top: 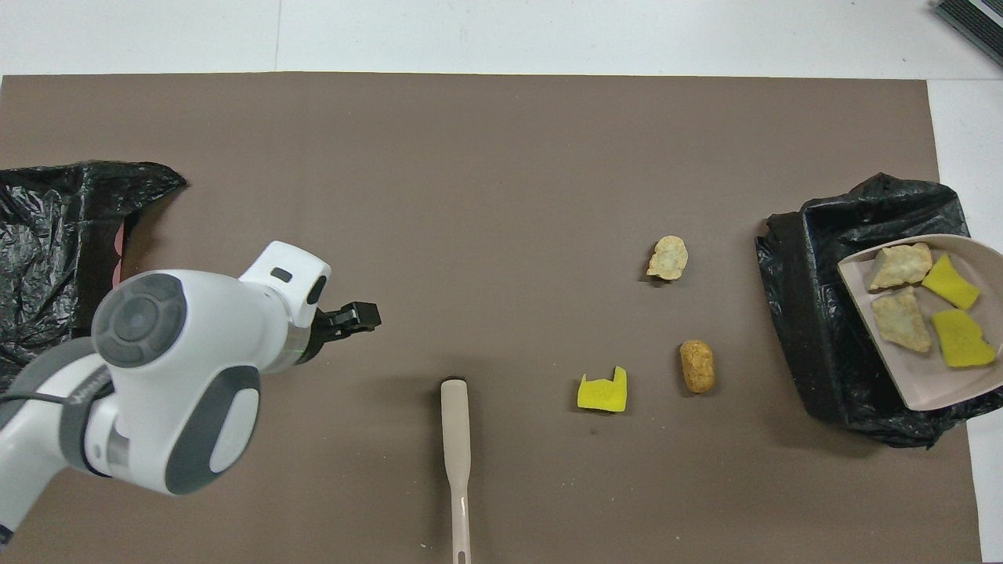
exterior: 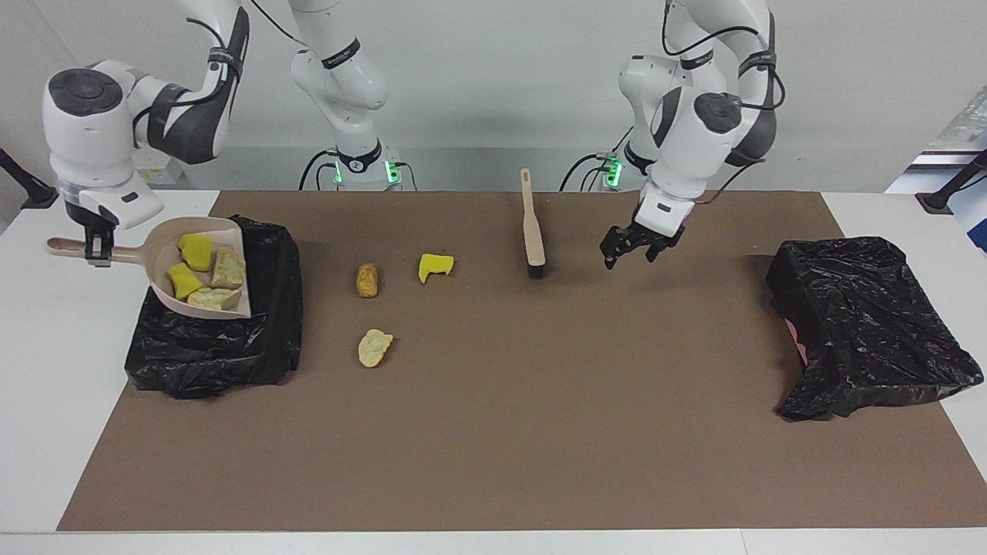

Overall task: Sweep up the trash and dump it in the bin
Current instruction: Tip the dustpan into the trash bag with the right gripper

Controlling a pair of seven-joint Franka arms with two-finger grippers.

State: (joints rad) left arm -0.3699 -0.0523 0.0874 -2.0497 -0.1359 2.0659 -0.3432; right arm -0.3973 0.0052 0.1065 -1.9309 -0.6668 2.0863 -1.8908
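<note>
Risk at nine o'clock – dustpan [exterior: 202, 271] clamped in right gripper [exterior: 96, 250], tilted over bin [exterior: 216, 351]; trash [exterior: 199, 271] could spill outside. Left gripper [exterior: 634, 245] wide, empty – brush [exterior: 532, 231] dropped, three pieces [exterior: 374, 347] unswept.

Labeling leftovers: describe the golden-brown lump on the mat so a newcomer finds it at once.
Start at the black-lined bin at the right arm's end, under the loaded dustpan. Three pieces lie loose on the brown mat beside it. The golden-brown lump is the small oval nearest the bin, darker than the yellow sponge and pale lump.
</note>
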